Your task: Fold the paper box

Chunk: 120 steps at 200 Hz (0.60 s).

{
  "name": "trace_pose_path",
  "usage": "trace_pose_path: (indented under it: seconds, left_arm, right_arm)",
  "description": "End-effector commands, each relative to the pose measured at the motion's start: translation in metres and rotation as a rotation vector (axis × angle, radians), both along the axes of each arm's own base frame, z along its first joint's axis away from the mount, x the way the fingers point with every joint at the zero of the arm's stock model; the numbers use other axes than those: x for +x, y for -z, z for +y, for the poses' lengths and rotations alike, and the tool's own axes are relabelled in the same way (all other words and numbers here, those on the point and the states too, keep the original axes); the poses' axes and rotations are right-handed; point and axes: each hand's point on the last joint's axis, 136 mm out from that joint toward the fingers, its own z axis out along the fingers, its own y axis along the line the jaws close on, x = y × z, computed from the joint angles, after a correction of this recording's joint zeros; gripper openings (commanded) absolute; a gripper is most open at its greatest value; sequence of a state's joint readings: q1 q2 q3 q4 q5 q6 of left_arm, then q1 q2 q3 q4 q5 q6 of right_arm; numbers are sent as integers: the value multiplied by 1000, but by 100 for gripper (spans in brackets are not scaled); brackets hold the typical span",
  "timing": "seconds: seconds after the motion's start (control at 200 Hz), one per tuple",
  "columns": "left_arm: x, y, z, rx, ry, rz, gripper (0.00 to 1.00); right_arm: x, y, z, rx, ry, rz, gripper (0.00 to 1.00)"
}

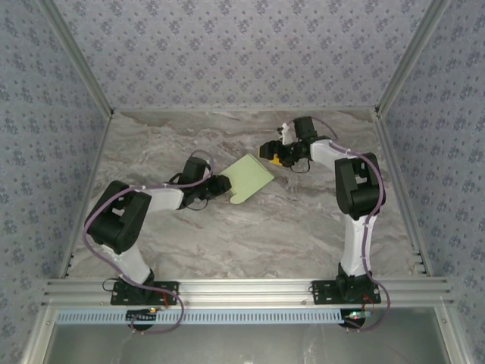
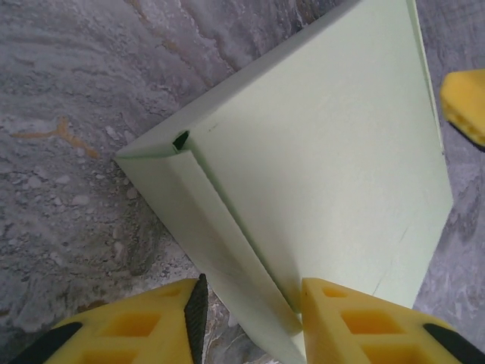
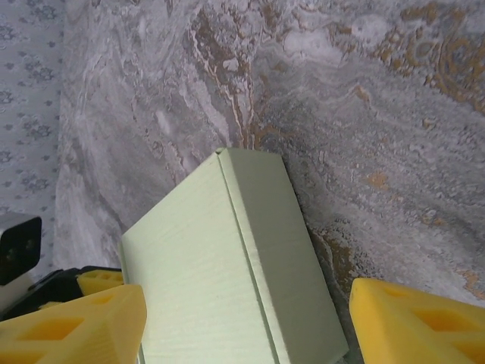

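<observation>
Left wrist view has the left gripper (image 2: 254,296) set narrow astride the near long edge of the pale light-green thin-card paper box (image 2: 326,174). One yellow finger (image 2: 364,326) touches the card, but a sliver of grey marbled table (image 2: 68,189) shows beside the other, so a firm pinch cannot be told. The box lies mid-table between the arms, a shallow shape with its left end flap not tucked in. It looks light, springy and easily creased, so the folded edges are likely safer to hold than the broad panel. Beyond it the right gripper (image 3: 248,303) hangs part open over the far end.
</observation>
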<state>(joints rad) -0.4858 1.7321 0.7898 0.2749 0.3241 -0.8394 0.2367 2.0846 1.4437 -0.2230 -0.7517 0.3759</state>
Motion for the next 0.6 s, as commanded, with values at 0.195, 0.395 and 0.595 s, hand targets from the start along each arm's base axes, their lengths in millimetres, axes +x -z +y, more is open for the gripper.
trace_pose_path:
  seconds: [0.195, 0.395, 0.595]
  left_arm:
    - [-16, 37, 27, 68, 3, 73, 32]
    - [-16, 39, 28, 73, 20, 64, 30]
    - [-17, 43, 31, 66, 32, 64, 25]
  right_arm:
    - [-19, 10, 3, 138, -76, 131, 80]
    - [-30, 26, 12, 163, -96, 208, 82]
    - [-41, 30, 29, 204, -139, 254, 82]
